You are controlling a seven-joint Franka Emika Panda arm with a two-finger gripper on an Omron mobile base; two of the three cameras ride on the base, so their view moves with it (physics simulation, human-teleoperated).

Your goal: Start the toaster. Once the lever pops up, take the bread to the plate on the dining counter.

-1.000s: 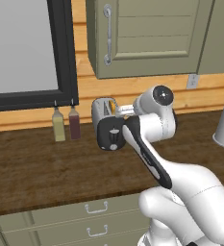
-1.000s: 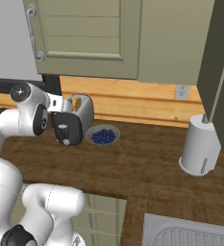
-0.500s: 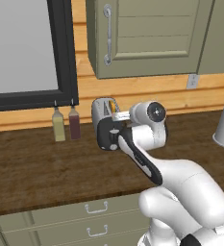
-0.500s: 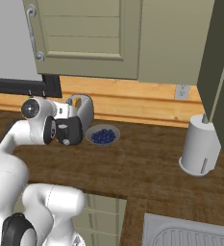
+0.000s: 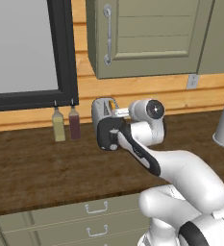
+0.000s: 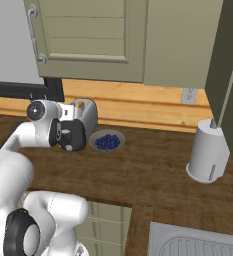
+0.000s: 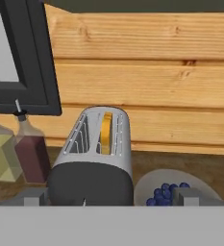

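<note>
Two small bottles (image 5: pixel 66 124), one yellowish and one dark red, standing side by side on the dark wood-grain worktop (image 5: pixel 36 168), just left of the small rounded silver two-slot toaster with its black end panel (image 7: pixel 95 158). Toaster backed against the pale wooden wall boards, under the grey-green wall cabinet (image 5: pixel 147 36) and beside the black-framed window (image 5: pixel 63 48). Golden-crusted slice of bread (image 7: pixel 106 132) upright in one slot, its top edge level with or just above the slot; lever too small or hidden to make out. Grey bowl of blueberries (image 6: pixel 106 141) just right of the toaster, near but apart from it. Two-finger gripper (image 7: pixel 111 198) of the white arm close in front of the black end panel, finger tips (image 7: pixel 32 197) spread to either side of the toaster's width, jaws parted and grasping nothing. From the base cameras, white hand (image 5: pixel 109 134) level with the toaster's near end, whether touching it impossible to tell. White paper-towel roll (image 6: pixel 208 157) upright well to the right on the same worktop, steel sink (image 6: pixel 198 245) at the near right corner.
</note>
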